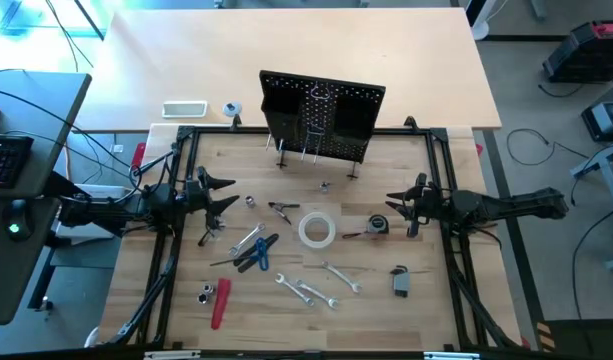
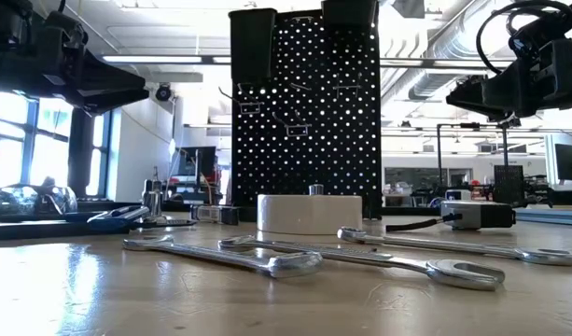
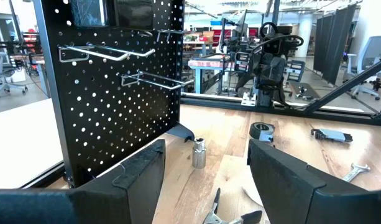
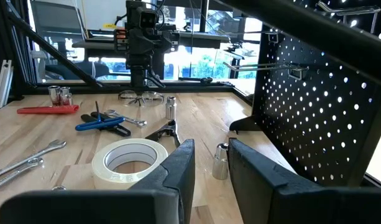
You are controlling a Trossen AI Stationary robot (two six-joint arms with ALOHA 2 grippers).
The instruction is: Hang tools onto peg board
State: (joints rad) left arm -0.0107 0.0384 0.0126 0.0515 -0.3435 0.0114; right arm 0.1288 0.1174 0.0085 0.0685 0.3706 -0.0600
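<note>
The black peg board [image 1: 321,118] stands upright on thin legs at the table's far edge, with wire hooks [image 3: 115,55] on its face. The tools lie flat on the wood: a white tape roll [image 1: 317,230], a small tape measure [image 1: 378,226], a blue-handled hex key, a red-handled tool [image 1: 220,303] and silver wrenches [image 1: 306,291]. My left gripper [image 1: 221,195] hovers open at the table's left side, pointing level toward the middle. My right gripper [image 1: 394,200] hovers at the right side, pointing level, its fingers a narrow gap apart with nothing between them [image 4: 212,171].
A black frame [image 1: 176,250] runs round the wooden table. Small sockets [image 1: 208,293], dark pliers [image 1: 282,210] and a grey piece [image 1: 400,281] also lie on the wood. One socket [image 3: 198,153] stands near the peg board's foot. A white box [image 1: 184,109] sits on the far table.
</note>
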